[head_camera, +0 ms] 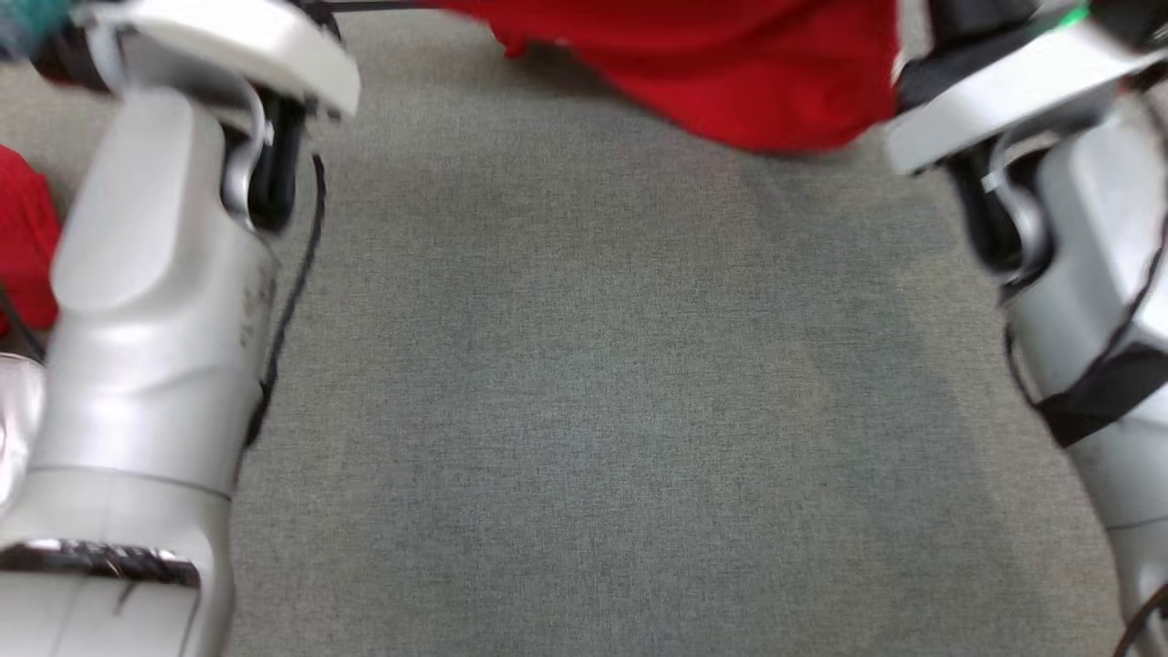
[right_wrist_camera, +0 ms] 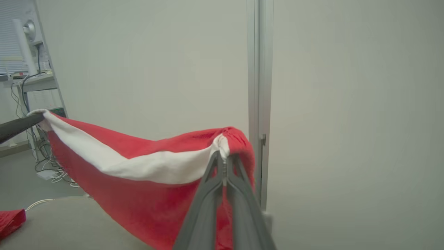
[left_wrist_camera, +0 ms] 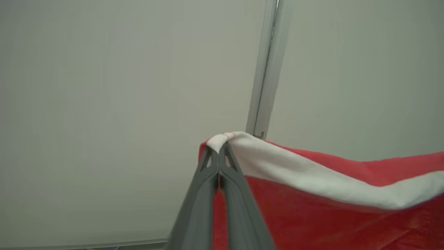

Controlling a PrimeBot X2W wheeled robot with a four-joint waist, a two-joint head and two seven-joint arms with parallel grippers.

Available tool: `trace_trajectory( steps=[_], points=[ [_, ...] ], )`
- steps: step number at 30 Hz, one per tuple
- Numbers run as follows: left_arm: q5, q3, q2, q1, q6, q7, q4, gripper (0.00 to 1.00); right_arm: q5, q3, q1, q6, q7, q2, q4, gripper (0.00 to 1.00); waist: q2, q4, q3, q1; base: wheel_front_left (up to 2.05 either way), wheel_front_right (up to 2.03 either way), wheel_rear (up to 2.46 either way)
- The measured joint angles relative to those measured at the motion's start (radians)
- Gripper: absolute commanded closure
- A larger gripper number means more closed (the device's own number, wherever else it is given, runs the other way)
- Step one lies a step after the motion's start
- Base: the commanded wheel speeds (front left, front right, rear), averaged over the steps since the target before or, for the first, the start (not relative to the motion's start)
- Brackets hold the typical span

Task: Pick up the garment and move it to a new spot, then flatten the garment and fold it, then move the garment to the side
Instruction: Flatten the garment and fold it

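Obs. 1: Left end effector (left_wrist_camera: 218, 147) has both dark fingers pressed together at the tips. They pinch a corner of the red garment (left_wrist_camera: 329, 215) right where its white band (left_wrist_camera: 312, 177) begins.

Obs. 2: Right end effector (right_wrist_camera: 224, 158) is closed the same way, with no gap between its fingers. It grips the other end of the white band, and the red fabric bunches over its tips.

Obs. 3: The garment hangs between the two grips, raised above the far side of the desk (head_camera: 584, 411). The banded edge runs along the top and sags in the middle, and the red body drapes down below it. The lower hem comes close to the desk's far edge. I cannot tell whether it touches.

Obs. 4: In the head view the left forearm (head_camera: 155, 319) and right forearm (head_camera: 1095, 301) reach out over the left and right sides of the desk. The grey fabric top lies bare between them. This view is blurred.

Obs. 5: A second red cloth (head_camera: 23, 237) lies on the desk at its left edge, just outboard of the left forearm and well apart from the held garment.

Obs. 6: Beyond the desk is a plain pale wall (left_wrist_camera: 104, 104) with a vertical metal strip (right_wrist_camera: 258, 69). Past the desk's left end stand a shelf unit (right_wrist_camera: 38, 83) and loose cables (right_wrist_camera: 48, 166) on the floor.
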Motion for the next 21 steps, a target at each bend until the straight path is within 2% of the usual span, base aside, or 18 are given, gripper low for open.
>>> trace_trajectory(
  steps=[1, 2, 5, 10, 13, 16, 21],
  points=[
    [-0.005, 0.007, -0.008, 0.015, -0.007, 0.0, 0.03, 1.0, 0.005, 0.026, 0.001, 0.0, -0.009, 0.007, 0.05, 1.0, 0.0, 0.001, 0.005, 0.0, 0.0, 0.0, 0.0],
    [-0.018, 0.02, -0.022, 0.057, -0.01, -0.001, 0.096, 1.0, 0.018, 0.063, 0.007, 0.0, -0.038, 0.027, 0.15, 1.0, 0.0, 0.001, 0.014, 0.0, 0.0, 0.0, 0.0],
    [-0.03, 0.032, -0.035, 0.118, -0.016, -0.002, 0.167, 1.0, 0.042, 0.091, 0.031, 0.0, -0.071, 0.059, 0.282, 1.0, 0.0, -0.001, 0.027, 0.0, 0.0, 0.0, 0.0],
    [-0.032, 0.058, -0.054, 0.201, -0.02, -0.001, 0.197, 1.0, 0.081, 0.132, 0.081, 0.0, -0.103, 0.098, 0.384, 1.0, 0.0, -0.009, 0.035, 0.0, 0.0, 0.0, 0.0],
    [-0.023, 0.088, -0.056, 0.264, -0.021, -0.002, 0.16, 1.0, 0.098, 0.143, 0.139, 0.0, -0.107, 0.104, 0.372, 1.0, 0.0, -0.014, 0.027, 0.0, 0.0, 0.0, 0.0],
    [-0.008, 0.124, -0.057, 0.355, -0.021, -0.002, 0.084, 1.0, 0.095, 0.116, 0.233, 0.0, -0.109, 0.091, 0.275, 1.0, 0.0, -0.015, 0.007, 0.0, 0.0, 0.0, 0.0],
    [0.029, 0.154, -0.06, 0.556, -0.022, -0.002, -0.053, 1.0, 0.051, 0.07, 0.474, 0.0, -0.109, 0.076, 0.092, 1.0, 0.0, -0.015, -0.046, 0.0, 0.0, 0.0, 0.0]
  ],
)
